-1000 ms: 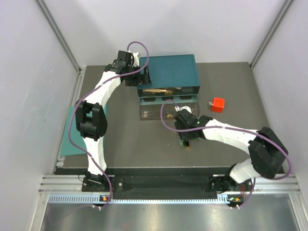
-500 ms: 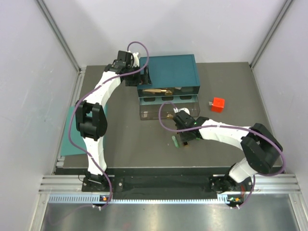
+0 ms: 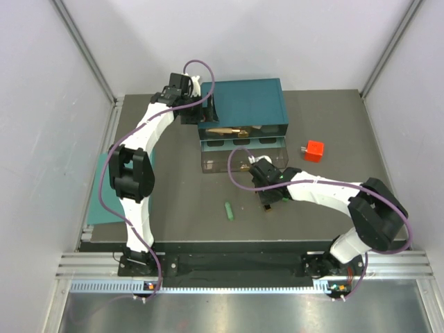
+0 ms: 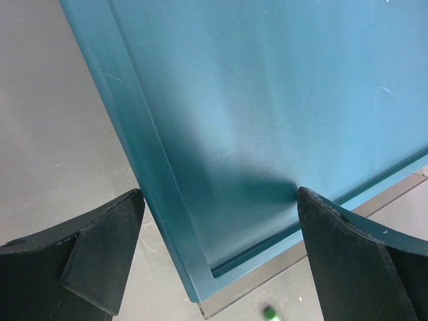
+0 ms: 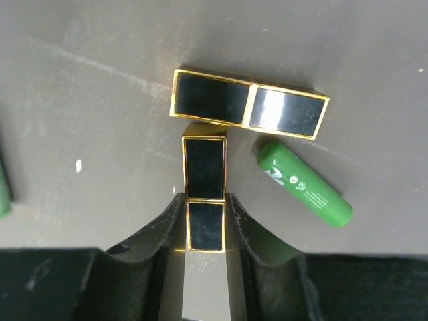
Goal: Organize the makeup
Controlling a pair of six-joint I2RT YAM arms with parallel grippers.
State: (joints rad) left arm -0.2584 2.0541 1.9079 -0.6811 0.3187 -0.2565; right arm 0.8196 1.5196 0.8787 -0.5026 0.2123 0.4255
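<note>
Two arms, two jobs. Right gripper (image 5: 204, 204) nearly closed, pinching near end of case (image 5: 204, 175), which runs lengthwise between jaws. Likely set to lift it toward organizer (image 4: 267, 100). Other case (image 5: 249, 103) crosswise just beyond jaws, seemingly touching held one's far end. Green stick (image 5: 304, 192) just right of jaws. Left gripper (image 4: 219, 200) spread wide, straddling organizer corner, holding nothing. Probably steadying it.

Left gripper (image 4: 219, 195) wide, right gripper (image 5: 204, 202) narrow

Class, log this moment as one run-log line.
left gripper: open over teal box corner | right gripper: shut on black-gold case | green stick: beside case
</note>
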